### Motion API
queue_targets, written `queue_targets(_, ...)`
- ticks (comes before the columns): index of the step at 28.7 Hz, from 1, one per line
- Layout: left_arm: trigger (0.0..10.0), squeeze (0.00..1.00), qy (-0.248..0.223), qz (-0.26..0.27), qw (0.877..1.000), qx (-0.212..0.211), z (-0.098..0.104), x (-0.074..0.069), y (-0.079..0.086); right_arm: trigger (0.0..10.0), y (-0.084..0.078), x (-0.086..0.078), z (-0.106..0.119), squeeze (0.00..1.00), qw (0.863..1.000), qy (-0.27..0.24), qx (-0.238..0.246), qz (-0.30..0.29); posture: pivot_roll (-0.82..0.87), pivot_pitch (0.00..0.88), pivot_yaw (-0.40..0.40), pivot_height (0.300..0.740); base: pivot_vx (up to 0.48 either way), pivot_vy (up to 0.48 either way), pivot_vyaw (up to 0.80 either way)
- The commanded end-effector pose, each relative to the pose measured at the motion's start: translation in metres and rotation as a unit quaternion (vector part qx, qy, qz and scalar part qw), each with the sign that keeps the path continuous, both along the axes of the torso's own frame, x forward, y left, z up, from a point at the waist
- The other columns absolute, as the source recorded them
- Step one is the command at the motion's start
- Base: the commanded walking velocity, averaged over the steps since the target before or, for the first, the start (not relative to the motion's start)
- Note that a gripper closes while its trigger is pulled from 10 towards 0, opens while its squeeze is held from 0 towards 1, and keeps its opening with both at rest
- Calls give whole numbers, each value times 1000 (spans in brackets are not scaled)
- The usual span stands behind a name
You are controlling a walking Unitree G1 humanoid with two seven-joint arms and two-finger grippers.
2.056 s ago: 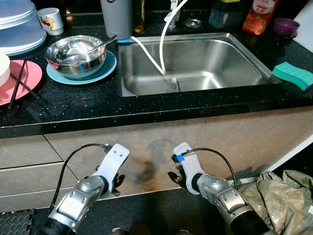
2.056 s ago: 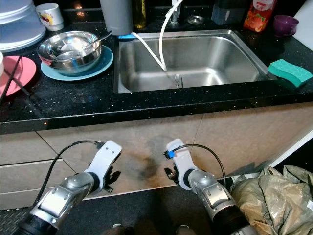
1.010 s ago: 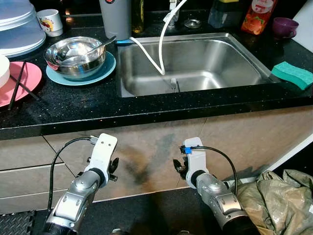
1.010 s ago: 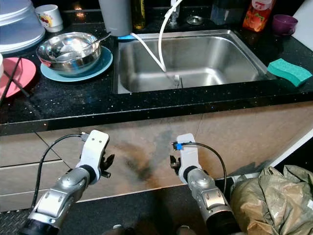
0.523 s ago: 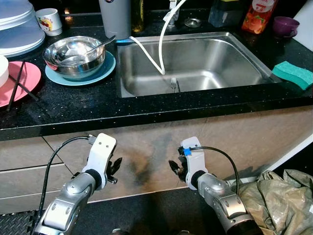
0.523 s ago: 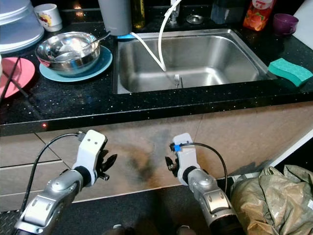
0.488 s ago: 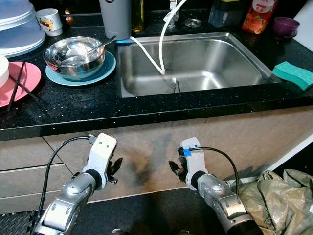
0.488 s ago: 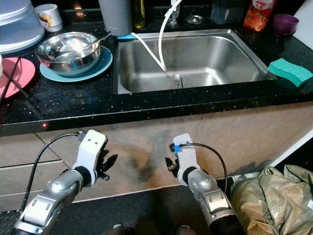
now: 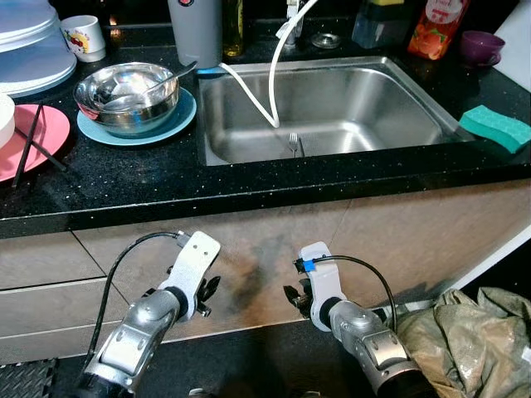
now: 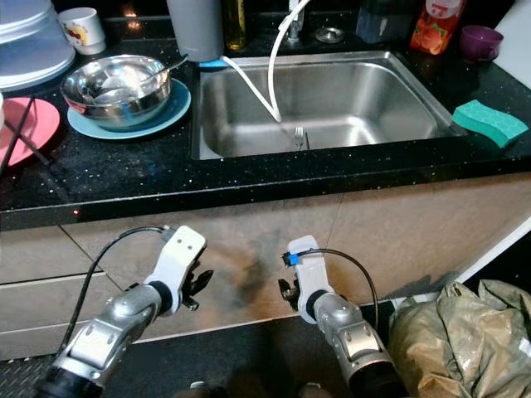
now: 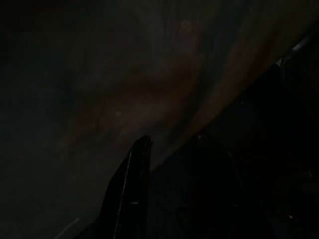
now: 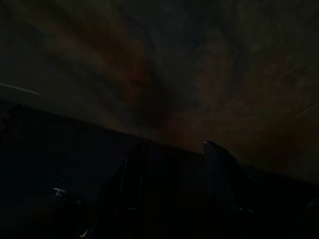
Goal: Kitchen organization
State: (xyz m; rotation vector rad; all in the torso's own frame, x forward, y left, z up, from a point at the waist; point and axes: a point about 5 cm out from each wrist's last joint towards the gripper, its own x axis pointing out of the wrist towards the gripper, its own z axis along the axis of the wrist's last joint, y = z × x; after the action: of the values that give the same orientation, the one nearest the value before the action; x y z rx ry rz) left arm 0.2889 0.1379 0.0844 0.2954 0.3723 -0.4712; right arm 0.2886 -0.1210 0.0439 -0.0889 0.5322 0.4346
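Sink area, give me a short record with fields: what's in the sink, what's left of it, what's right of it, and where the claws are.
sink: fork on the bottom, white hose hanging in
left of sink: steel bowl with spoon on blue plate; pink plate with chopsticks
right of sink: green sponge
left claw: low, before the cabinet, moving
right claw: low, moving slowly

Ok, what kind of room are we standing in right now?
A home kitchen, most likely: a steel sink set in a black counter, a metal bowl on a blue plate, and a green sponge.
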Motion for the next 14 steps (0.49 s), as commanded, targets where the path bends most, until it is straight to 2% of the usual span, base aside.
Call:
queue_targets(1,10000,0,4,-2,1000,5,-4,1,0,10000,-2,-1,-1,0,1000,4,3,-3,13,116,-50,740,0,0,0)
queue_targets(3,10000,0,-3,-10,1000,-7,0,14,-5,10000,-6,1,0,0,1000,5,-1,0,14,117,-58,740,0,0,0)
queue_targets(5,10000,0,-3,-20,1000,-13,2,19,-9,10000,-6,2,0,0,1000,6,-4,1,11,117,-61,740,0,0,0)
queue_targets(8,10000,0,30,-29,998,-49,-1,25,-21,10000,-8,4,-1,0,1000,7,-6,2,10,115,-62,740,0,0,0)
queue_targets(10,10000,0,74,-25,994,-78,-16,18,-34,10000,-8,4,-2,0,1000,8,-7,0,5,113,-48,740,0,0,0)
queue_targets(11,10000,0,74,-25,994,-78,-16,18,-34,10000,-8,4,-2,0,1000,8,-7,0,5,113,-48,740,0,0,0)
queue_targets(12,10000,0,98,-34,992,-74,-27,9,-37,10000,-8,4,-2,0,1000,7,-7,-2,-1,114,-43,740,0,0,0)
queue_targets(14,10000,0,123,-26,991,-46,-43,-4,-32,10000,-9,3,-1,0,1000,5,-5,-7,-2,118,-39,740,0,0,0)
